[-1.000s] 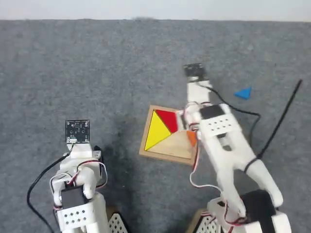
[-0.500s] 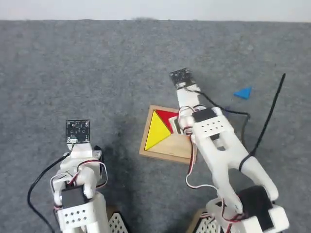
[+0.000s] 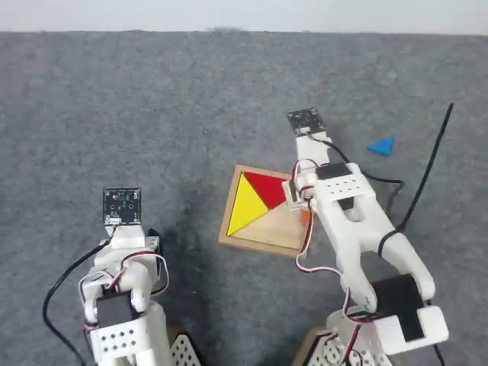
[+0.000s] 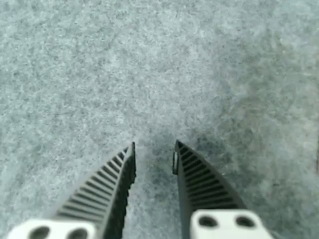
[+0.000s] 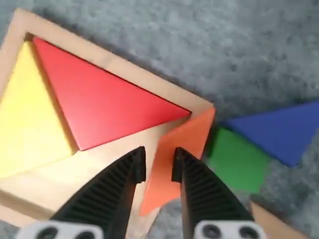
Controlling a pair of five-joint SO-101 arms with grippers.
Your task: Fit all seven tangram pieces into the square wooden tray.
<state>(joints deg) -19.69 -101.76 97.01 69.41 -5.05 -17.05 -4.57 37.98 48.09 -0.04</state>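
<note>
The square wooden tray (image 3: 259,242) lies mid-table with a yellow triangle (image 3: 245,204) and a red triangle (image 3: 267,188) in it. My right arm (image 3: 339,194) hangs over the tray's right edge. In the right wrist view, my right gripper (image 5: 158,152) stands narrowly open just above an orange piece (image 5: 189,137). That orange piece lies tilted across the tray rim (image 5: 124,62), beside the red triangle (image 5: 104,107). A green piece (image 5: 234,164) and a blue triangle (image 5: 279,132) lie just outside. My left gripper (image 4: 153,147) is slightly open over bare felt, holding nothing.
A small blue triangle (image 3: 381,146) lies alone at the far right. A black cable (image 3: 427,183) runs along the right side. A tan piece's corner (image 5: 271,224) shows near the green one. Grey felt covers the table; the left arm (image 3: 126,263) sits at the front left.
The right arm's wrist swung left over the tray, hiding the orange piece, then came back right. The orange piece shows again at the tray's right edge. The left arm kept still.
</note>
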